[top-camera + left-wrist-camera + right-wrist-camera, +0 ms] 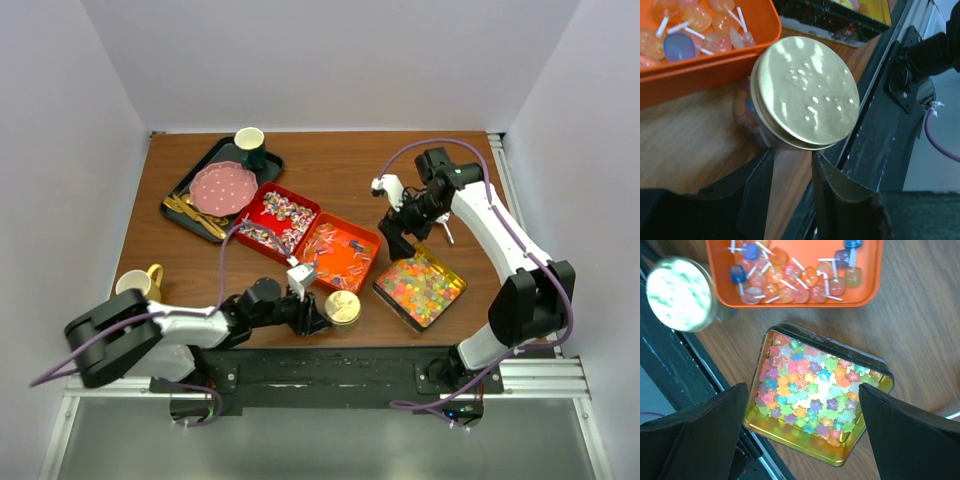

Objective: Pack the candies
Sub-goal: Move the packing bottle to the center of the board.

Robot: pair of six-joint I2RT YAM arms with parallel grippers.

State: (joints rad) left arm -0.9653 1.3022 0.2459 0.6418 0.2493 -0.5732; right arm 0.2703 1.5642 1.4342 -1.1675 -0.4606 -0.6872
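The candies (810,400), pastel star pieces, filled the gold tin (800,445) at near right; orange and blue sweets on white sticks lay in the orange tray (800,304) to its left. The right gripper (802,390) was spread wide above the tin. The left gripper (792,156) was narrowly parted and empty, beside the gold lid (805,92).

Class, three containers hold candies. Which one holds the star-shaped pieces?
The gold tin: its candies are small stars; the red tray and orange tray hold no stars.
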